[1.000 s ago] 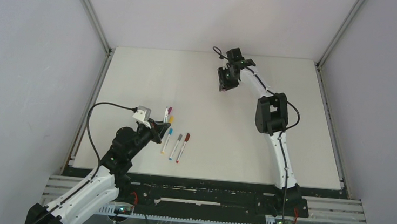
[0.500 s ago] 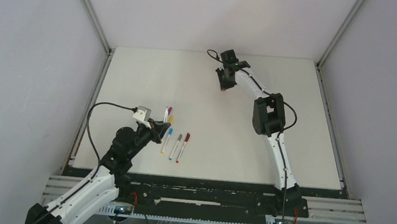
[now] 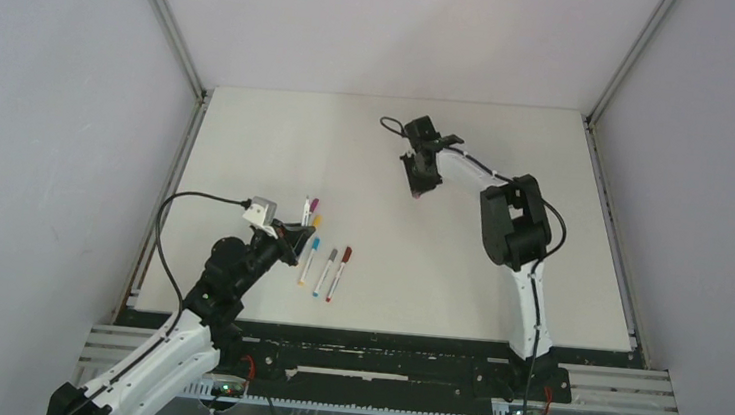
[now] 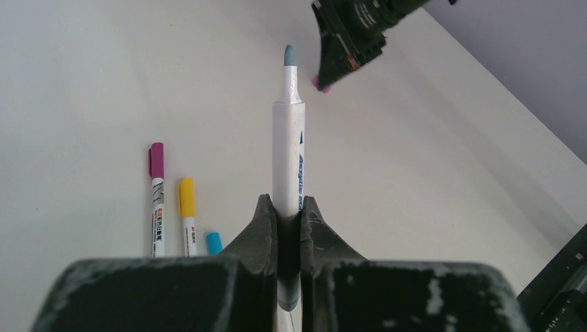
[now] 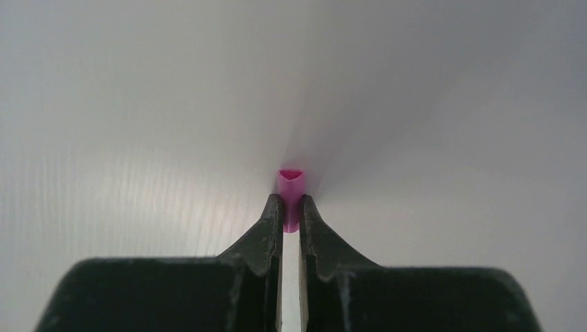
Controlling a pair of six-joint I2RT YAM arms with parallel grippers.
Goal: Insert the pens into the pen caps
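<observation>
Capped pens [image 3: 326, 271] lie in a loose cluster on the pale bench [image 3: 458, 276], five of them, topped magenta, yellow, blue, grey and red. Just left of that cluster the left pincer [image 3: 295, 232] is clenched on an uncapped pen [image 4: 288, 138]. Its white barrel pokes out from between the jaws, and its bare blue-grey tip points past the cluster's far end.

From the left wrist camera, the magenta-capped pen [image 4: 156, 200] and the yellow-capped pen [image 4: 185, 216] lie left of the held barrel. A blue cap [image 4: 214, 243] peeks out beside the finger.

Well beyond the cluster, farther back and to the right, the right pincer [image 3: 417, 184] angles down toward the bench. It is squeezed tight on a pink cap [image 5: 290, 187], whose open mouth faces away from the fingers. Whether the cap touches the bench I cannot tell. Seen along the held pen, that pincer and its cap sit past the tip, slightly to the right.
</observation>
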